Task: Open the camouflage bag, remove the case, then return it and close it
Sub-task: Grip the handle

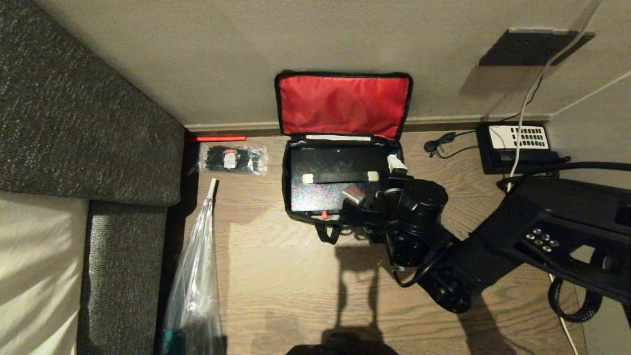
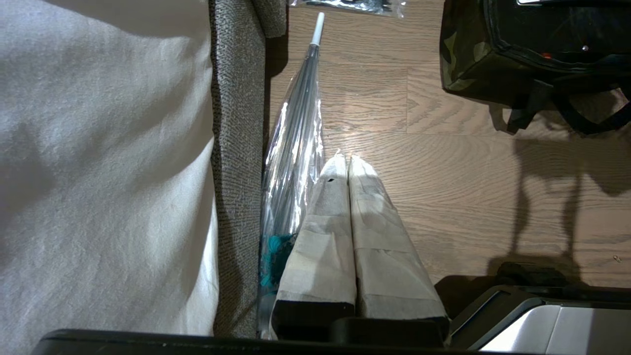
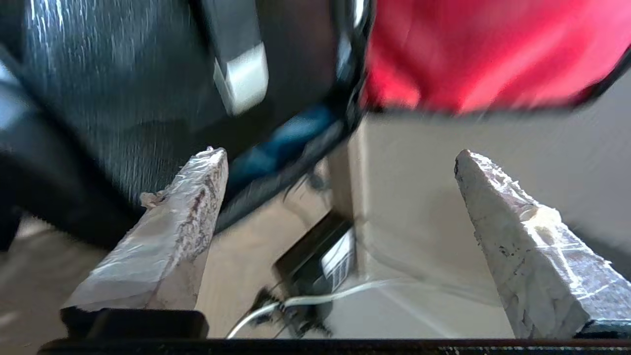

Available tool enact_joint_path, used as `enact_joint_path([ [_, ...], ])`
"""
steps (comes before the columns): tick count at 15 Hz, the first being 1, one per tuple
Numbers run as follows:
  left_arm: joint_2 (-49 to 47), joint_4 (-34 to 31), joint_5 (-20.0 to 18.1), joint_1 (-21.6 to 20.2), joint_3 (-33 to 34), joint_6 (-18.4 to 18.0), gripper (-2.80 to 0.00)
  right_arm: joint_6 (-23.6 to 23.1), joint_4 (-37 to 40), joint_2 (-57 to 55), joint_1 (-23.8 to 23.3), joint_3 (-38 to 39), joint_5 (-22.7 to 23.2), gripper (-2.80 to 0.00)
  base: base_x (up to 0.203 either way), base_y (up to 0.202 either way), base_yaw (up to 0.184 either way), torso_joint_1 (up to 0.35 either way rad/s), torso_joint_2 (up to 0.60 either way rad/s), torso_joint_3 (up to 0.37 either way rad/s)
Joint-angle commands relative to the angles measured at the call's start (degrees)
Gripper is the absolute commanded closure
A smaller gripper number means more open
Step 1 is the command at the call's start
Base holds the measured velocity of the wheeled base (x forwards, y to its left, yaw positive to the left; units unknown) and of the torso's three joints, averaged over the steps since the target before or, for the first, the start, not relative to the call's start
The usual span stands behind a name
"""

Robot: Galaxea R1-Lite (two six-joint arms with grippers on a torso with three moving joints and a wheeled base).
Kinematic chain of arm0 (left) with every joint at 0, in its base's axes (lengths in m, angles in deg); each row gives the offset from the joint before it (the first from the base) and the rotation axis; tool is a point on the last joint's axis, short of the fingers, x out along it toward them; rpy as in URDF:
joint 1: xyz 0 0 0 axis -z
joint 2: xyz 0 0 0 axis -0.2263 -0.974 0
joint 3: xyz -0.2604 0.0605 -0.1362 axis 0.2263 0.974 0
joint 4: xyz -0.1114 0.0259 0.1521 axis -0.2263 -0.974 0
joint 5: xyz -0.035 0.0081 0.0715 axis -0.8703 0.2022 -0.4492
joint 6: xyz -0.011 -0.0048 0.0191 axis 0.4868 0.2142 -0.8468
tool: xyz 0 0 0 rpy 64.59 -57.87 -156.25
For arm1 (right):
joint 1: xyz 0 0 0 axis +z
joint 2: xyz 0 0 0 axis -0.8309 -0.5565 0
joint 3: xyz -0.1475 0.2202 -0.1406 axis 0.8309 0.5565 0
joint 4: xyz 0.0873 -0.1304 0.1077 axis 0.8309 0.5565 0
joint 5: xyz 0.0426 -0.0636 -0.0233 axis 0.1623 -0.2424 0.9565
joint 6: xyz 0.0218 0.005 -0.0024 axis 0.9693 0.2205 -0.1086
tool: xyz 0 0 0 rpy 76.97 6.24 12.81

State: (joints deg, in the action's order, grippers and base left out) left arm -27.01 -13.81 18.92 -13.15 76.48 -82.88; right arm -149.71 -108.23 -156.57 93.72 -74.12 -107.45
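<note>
Right gripper (image 1: 375,183): taped fingers (image 3: 167,236) spread wide, holding nothing; it hovers over the bag's right end, arm entering from the right.
Left gripper (image 2: 349,167): parked high beside the sofa, taped fingers pressed together, empty.
Sofa (image 1: 84,113): far to the working gripper's left; coarse grey woven arm, pale cushion beside it.
Umbrella (image 1: 194,276): left of the gripper, along the sofa; clear crinkled plastic, white tip.
Ties (image 1: 231,159): left of the bag; black bundle in a glossy clear packet.
Bag (image 1: 340,106): just left of and under the gripper; soft and boxy, lid standing open against the wall, red lining showing.
Case (image 1: 320,195): lying flat inside the bag; rigid black rectangle, speckled glittery face, strap handle with pale ends, small red latch at the near edge.
Phone (image 1: 517,143): beyond the gripper on its right; black, white keypad, cords trailing.
Step, as judged: either lifting the case out or leaving it returned; which one cannot be told.
Technique: if lifting, close on the strap at its middle and raise level; if closing, take the lid's free edge and avoid the straps.
</note>
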Motion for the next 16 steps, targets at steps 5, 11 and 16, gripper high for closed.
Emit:
enact_joint_path([
  [5,0.1,0.1,0.0,0.0,0.1,0.0,0.0,8.0,0.3,-7.6,2.4,-9.2,-0.9,-2.8,0.0,0.0,0.0,0.0,0.0,0.0],
  [11,0.1,0.0,0.0,0.0,0.0,0.0,0.0,9.1,1.6,-12.0,3.1,-14.8,-1.8,-2.8,0.0,0.0,0.0,0.0,0.0,0.0],
  [16,0.1,0.1,0.0,0.0,0.0,0.0,0.0,8.8,1.2,-12.9,3.2,-15.4,-1.3,-2.8,0.0,0.0,0.0,0.0,0.0,0.0],
])
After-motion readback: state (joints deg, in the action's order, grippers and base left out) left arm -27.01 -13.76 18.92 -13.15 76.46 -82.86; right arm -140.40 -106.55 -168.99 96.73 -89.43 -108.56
